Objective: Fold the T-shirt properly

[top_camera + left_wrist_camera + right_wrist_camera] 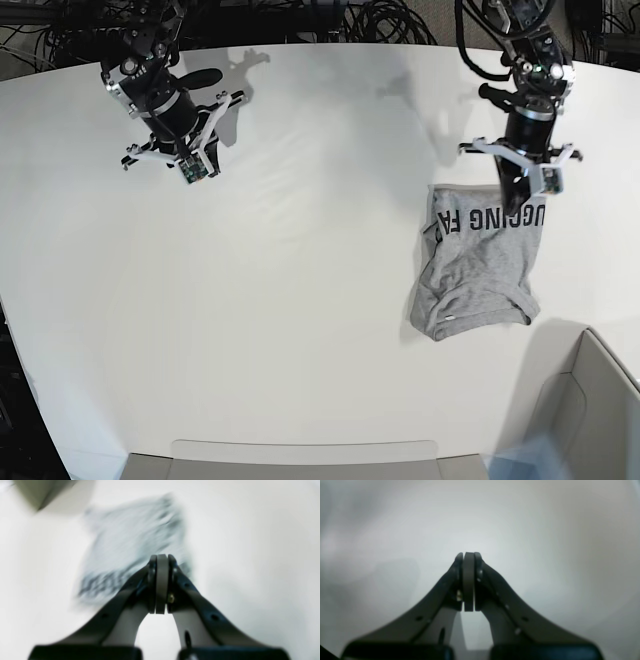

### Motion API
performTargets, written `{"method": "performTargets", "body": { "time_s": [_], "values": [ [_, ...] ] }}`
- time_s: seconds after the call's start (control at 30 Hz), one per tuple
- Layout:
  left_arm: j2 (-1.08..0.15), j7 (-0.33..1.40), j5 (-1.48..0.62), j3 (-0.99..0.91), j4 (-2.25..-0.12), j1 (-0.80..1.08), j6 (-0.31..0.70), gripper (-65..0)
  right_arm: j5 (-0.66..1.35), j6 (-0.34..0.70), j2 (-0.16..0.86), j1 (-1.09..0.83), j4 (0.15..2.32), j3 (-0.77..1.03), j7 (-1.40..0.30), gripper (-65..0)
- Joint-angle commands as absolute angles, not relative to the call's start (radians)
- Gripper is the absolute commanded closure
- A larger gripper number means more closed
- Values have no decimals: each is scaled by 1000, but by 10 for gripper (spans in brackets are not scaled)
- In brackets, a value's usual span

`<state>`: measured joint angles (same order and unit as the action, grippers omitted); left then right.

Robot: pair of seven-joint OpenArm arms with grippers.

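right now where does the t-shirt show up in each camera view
Left wrist: the T-shirt fills the upper middle, blurred, beyond the shut left gripper.
Right wrist: not in it; only the shut right gripper over the white table.
Base: right of centre, lettering toward the far edge, below the left gripper.
Shared landmark: the white table.

Heather-grey T-shirt (478,268) with black block lettering across its top edge, on white table (300,300); beside shirt, pale grey box (585,420); black grippers, left (162,562) and right (468,557), with grey pads.
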<state>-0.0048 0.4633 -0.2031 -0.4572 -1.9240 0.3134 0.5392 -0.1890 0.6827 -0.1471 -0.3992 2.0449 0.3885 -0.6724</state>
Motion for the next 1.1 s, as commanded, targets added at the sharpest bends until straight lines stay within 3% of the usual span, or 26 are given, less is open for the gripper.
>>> {"method": "performTargets", "body": {
  "time_s": [0.0,0.37,0.63,0.93,1.07],
  "values": [
    [2,432,-217,-475,-1954,332,544,0,-194,698,-156,-424,2064,407,-631,0],
    [22,433,-217,-490,-1974,611,545,0,-186,698,-157,-696,2064,527,-618,0],
    [62,433,-217,-506,-1977,776,545,0,-18,698,-157,-888,2057,625,-615,0],
    [147,433,-222,-575,-1966,920,541,0,-56,698,-153,-908,1920,691,-607,0],
    [147,432,-223,-572,-1888,958,541,0,-136,698,-156,-897,1762,713,-450,0]
  ]
}}
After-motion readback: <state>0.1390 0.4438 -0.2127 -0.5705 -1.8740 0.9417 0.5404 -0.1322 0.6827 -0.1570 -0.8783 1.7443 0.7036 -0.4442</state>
